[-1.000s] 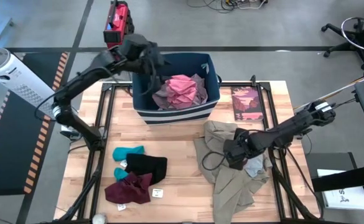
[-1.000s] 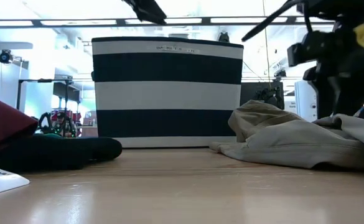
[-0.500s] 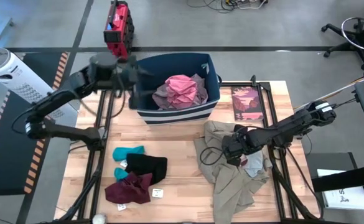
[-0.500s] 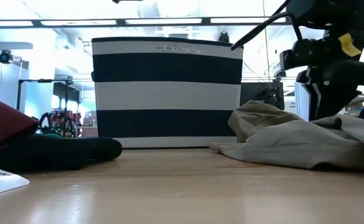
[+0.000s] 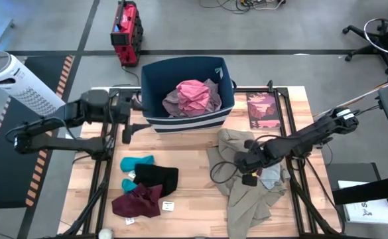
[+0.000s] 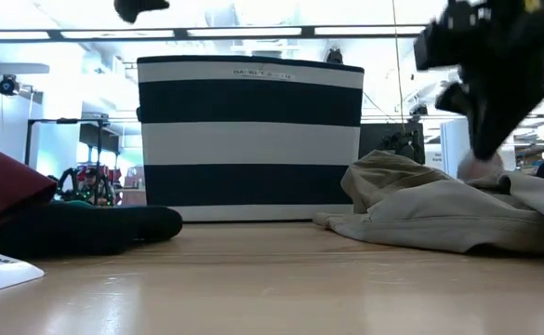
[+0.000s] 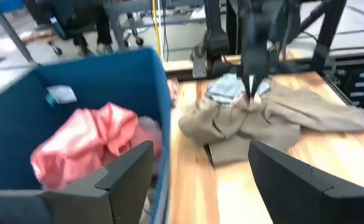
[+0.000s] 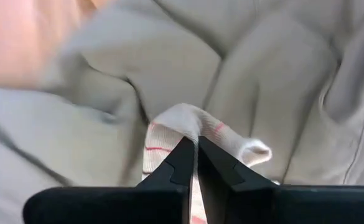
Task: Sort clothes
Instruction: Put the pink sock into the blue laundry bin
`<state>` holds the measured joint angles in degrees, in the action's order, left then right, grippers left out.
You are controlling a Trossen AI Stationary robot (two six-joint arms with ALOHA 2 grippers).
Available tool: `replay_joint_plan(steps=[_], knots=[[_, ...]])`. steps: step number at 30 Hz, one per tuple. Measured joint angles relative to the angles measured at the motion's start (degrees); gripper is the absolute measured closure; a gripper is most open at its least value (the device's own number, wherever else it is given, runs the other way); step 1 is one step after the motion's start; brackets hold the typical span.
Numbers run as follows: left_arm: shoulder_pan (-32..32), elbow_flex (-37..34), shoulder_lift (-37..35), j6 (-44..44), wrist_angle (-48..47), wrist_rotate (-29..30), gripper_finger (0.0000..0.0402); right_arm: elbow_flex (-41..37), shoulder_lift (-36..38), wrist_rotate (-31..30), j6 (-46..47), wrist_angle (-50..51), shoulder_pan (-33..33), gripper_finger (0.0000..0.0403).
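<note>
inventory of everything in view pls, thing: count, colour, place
bin: 1, navy with white stripes, far middle of the table
shirt: 1, pink and mauve, bunched inside the bin
book: 1, reddish cover, flat, right of the bin
trousers: 1, khaki-beige, crumpled on the table's right half
sock: 1, pale with thin red stripes, on the trousers
teal pieces: 2, teal, left half, near the black piece
black piece: 1, black, near-left area
maroon piece: 1, maroon, near-left corner
left gripper: 1, dark, fingers open, just left of the bin
right gripper: 1, dark, fingers shut on the sock, over the trousers
</note>
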<state>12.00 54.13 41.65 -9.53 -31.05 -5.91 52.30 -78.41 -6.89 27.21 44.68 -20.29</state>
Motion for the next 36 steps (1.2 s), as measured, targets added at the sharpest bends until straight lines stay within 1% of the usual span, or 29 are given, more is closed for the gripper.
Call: replay_joint_plan(steps=[3,7,11,15,18,22,24,25,27,29,31,34,36], knots=[[-1.34,-3.95,-2.12,1.54,-0.05,1.44,0.0144,3.48,0.0,-0.08,-2.06,-0.01,-0.41,0.0402],[-2.32,-8.14,-3.84,2.97,0.07,1.55,0.014,8.19,0.0,-0.91,-5.46,-0.07,-0.47,0.0402],[-3.44,-11.79,-4.99,2.73,1.65,1.53,0.0145,13.81,0.0,-4.95,-9.54,-0.13,-0.37,0.0403],[-4.65,-15.18,-6.01,2.0,4.8,1.18,0.015,20.48,0.0,-11.01,-14.4,-0.69,-0.02,0.0403],[-5.85,-17.28,-6.42,1.97,6.33,0.56,0.0148,25.44,0.0,-18.49,-18.4,-2.14,0.57,0.0403],[-7.58,-19.44,-6.51,3.16,6.6,0.59,0.0143,30.1,0.04,-29.48,-25.72,-8.46,2.78,0.0403],[-8.29,-20.11,-6.45,4.04,6.6,0.63,0.0141,31.77,0.04,-33.16,-30.1,-12.4,4.93,0.0403],[-8.62,-20.42,-6.45,4.4,6.62,0.63,0.014,32.38,0.04,-33.89,-32.03,-14.6,6.33,0.0403],[-9.22,-21.05,-6.38,4.82,6.62,0.67,0.0139,33.25,0.07,-33.41,-35.99,-18.86,9.72,0.0403],[-9.71,-21.83,-6.43,5.67,6.49,0.7,0.0139,33.72,0.06,-30.92,-39.51,-22.18,13.67,0.0403],[-10.04,-22.41,-6.31,6.43,6.3,0.72,0.0139,33.76,-0.13,-26.98,-41.87,-25.91,18.18,0.0403],[-10.11,-23.15,-5.67,7.82,5.45,0.79,0.0137,33.78,-0.86,-20.31,-42.24,-29.25,25.4,0.0403],[-10.11,-23.33,-5.06,8.84,5.41,0.91,0.0137,33.78,-1.87,-16.9,-41.77,-30.69,29.65,0.0403]])
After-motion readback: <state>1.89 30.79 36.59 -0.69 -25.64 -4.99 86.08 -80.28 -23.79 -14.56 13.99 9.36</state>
